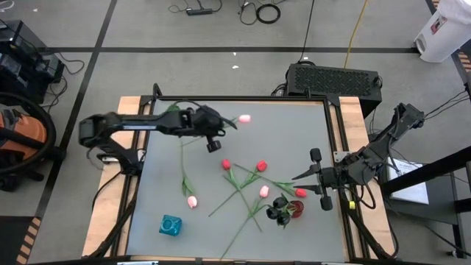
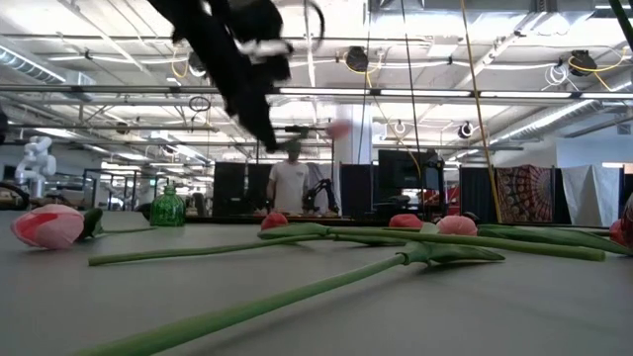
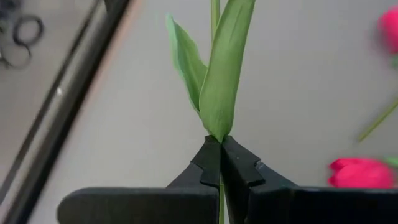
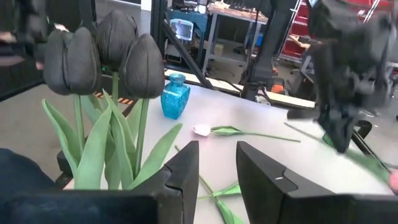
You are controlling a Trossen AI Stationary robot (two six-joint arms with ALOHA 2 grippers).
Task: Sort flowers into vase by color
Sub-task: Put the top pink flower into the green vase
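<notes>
- The left gripper is raised over the far-left part of the grey table, fingers pinched together on the green stem of a pink tulip, whose head points right.
- The right gripper hangs near the table's right edge, its fingers apart with nothing between them.
- Three black tulips stand upright in a red vase (near right, just beside that gripper).
- Loose pink and red tulips lie crossed mid-table.
- A blue vase sits near left, empty.
</notes>
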